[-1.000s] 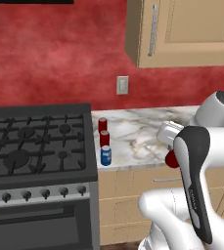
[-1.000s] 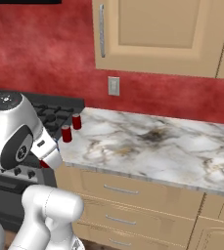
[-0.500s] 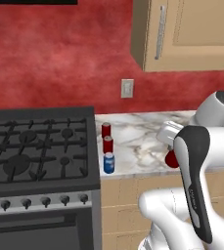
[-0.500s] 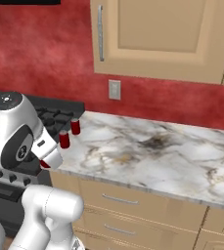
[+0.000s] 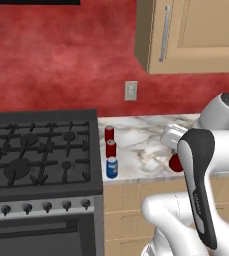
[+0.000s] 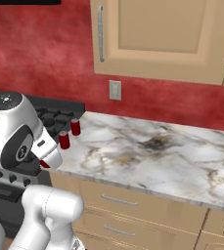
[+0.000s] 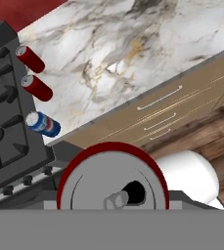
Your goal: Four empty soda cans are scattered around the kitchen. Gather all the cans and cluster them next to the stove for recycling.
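Three soda cans stand in a row on the marble counter (image 5: 143,142) right beside the stove (image 5: 36,155): a red can (image 5: 109,132) at the back, a red can (image 5: 111,148) in the middle and a blue can (image 5: 112,167) at the front edge. The hand view shows the same red can (image 7: 31,58), red can (image 7: 37,88) and blue can (image 7: 43,124) by the stove (image 7: 1,122). My gripper (image 5: 172,150) is shut on a fourth red can (image 5: 174,163), held off the counter's front, right of the row. Its silver top (image 7: 112,188) sits close to the hand camera.
Wooden drawers (image 7: 162,112) run under the counter (image 6: 147,156). A tan wall cabinet (image 5: 196,35) hangs above, with a white outlet (image 5: 131,90) on the red wall. The stove's knobs (image 5: 46,206) face forward. Two red cans (image 6: 64,140) stand near my arm.
The whole scene has slid slightly in both base views, so the base has moved. The arm keeps its pose, still gripping the red can. The three cans by the stove stay put.
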Robot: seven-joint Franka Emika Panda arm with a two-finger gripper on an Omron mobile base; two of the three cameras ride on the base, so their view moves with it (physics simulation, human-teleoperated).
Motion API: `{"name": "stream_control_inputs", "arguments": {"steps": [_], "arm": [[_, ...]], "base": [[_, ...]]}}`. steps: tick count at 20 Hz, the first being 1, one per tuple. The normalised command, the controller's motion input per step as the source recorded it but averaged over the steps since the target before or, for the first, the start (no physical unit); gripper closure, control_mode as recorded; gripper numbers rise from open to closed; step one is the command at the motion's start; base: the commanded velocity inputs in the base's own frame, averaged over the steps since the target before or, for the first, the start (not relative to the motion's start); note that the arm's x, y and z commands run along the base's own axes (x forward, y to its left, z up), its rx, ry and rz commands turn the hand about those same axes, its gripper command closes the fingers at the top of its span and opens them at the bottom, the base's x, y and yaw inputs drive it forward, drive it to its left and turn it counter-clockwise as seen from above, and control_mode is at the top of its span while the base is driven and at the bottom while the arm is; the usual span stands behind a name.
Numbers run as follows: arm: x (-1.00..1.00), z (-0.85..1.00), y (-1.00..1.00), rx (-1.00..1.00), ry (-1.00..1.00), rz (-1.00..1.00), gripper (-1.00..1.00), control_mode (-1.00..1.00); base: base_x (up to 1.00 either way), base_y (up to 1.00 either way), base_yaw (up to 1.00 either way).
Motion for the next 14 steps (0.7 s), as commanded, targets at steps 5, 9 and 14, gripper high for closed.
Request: {"name": "stream_control_inputs", "arguments": {"steps": [5,9,14], "arm": [[0.00,0.00,0.00,0.00,0.00,0.00,1.00,1.00],[0.00,0.00,0.00,0.00,0.00,0.00,1.00,1.00],[0.00,0.00,0.00,0.00,0.00,0.00,1.00,1.00]], "base": [[0.31,-0.16,0.02],[0.32,-0.17,0.03],[0.30,-0.13,0.02]]}}
